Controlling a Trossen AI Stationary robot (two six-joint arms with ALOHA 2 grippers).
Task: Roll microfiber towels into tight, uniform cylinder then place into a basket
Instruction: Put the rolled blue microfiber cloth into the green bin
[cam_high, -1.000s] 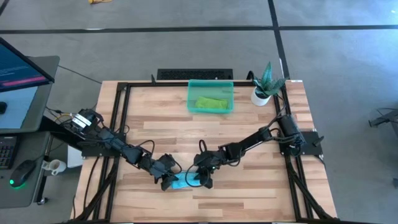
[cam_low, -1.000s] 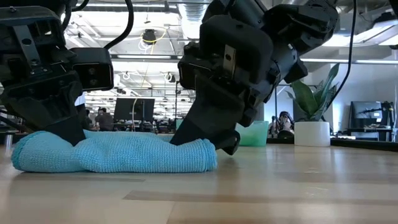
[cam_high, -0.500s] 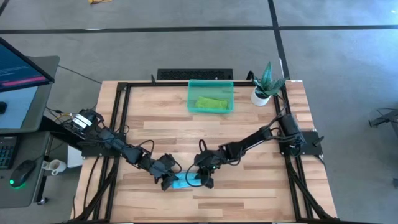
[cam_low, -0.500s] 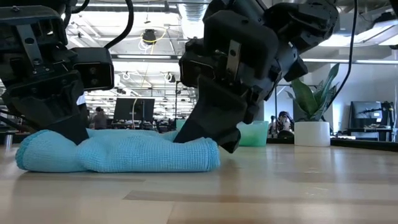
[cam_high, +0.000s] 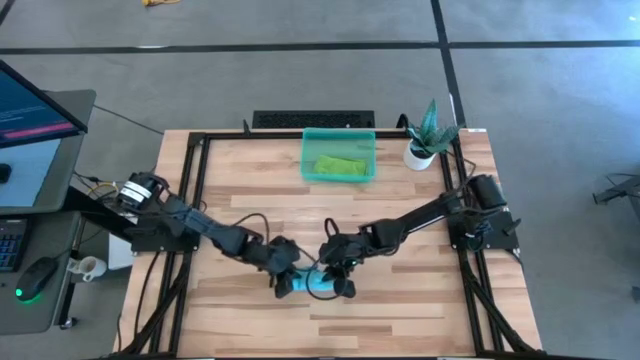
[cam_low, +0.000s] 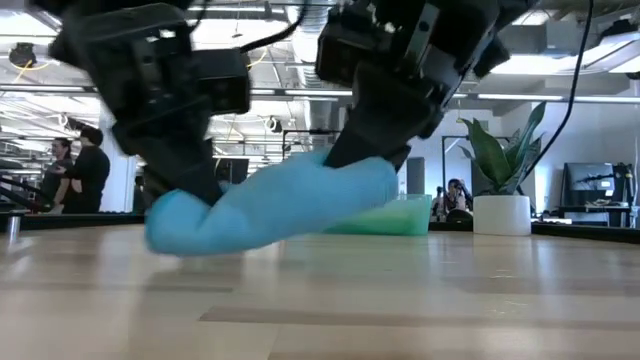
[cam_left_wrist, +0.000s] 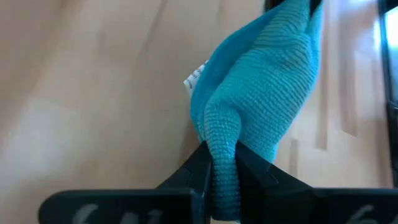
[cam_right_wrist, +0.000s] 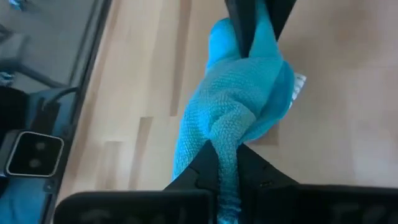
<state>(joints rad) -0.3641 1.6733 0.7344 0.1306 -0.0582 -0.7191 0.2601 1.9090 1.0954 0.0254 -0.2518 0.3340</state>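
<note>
Above wooden table (cam_high: 400, 300), blue towel (cam_low: 280, 200) spans left hand (cam_high: 283, 287) and right hand (cam_high: 343, 285)

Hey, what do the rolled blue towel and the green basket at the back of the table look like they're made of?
Rolled turquoise-blue towel: soft knitted microfiber by the look, matte, with a fine ribbed weave that bunches where it is pinched. Rectangular teal-green basket: probably thin plastic, translucent, since the wood shows faintly through its walls.

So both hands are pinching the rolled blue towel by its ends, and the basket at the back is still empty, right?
Not quite: the basket isn't empty. The high view shows a lime green towel already lying in it. The rest holds: the left hand and right hand each pinch an end of the rolled blue towel.
</note>
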